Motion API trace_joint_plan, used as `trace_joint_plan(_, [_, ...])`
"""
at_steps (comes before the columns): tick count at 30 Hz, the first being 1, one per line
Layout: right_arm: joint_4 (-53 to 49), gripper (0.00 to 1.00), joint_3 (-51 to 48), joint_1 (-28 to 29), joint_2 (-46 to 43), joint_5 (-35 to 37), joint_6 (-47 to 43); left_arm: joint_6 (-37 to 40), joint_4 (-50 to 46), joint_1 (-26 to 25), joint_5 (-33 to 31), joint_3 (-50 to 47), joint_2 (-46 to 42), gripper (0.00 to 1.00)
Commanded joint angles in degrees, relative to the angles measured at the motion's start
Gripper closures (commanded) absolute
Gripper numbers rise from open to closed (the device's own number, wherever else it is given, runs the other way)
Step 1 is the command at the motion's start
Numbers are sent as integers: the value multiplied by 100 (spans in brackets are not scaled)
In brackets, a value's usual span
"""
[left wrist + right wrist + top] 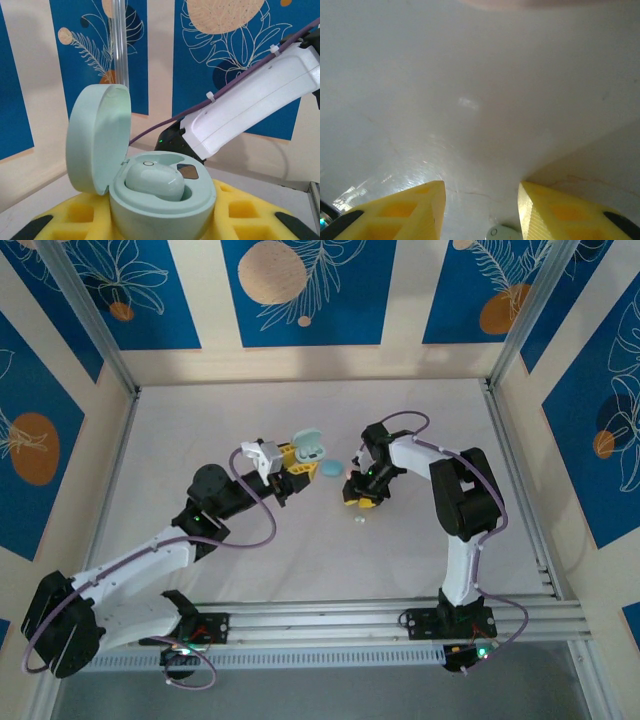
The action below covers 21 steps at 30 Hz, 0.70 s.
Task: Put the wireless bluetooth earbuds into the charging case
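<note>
One earbud (152,182) in case (165,216) (lid (97,140) open)

With one earbud (154,182) in it, the charging case (310,447) sits in the left gripper (300,464); just right of the case lies a round piece (330,468), farther right and nearer the right gripper (360,500), then a loose earbud (358,521).

Soft overhead light: the top view is sharp, with faint shadows on the table (330,570). Left wrist view is crisp on the mint case (160,200), backdrop softer. Right wrist view washed out — glare at eleven o'clock, sheen at eight.
</note>
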Motion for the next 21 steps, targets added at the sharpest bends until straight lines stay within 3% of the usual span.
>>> trace_joint_plan(1, [-248,58,-201,24,-178,-50,-241,5,41,-65,-99,-18,-122,66])
trace_joint_plan(21, [-364,60,-806,228,-737,-788,111,-33,39,-66,-109,26,-58,65])
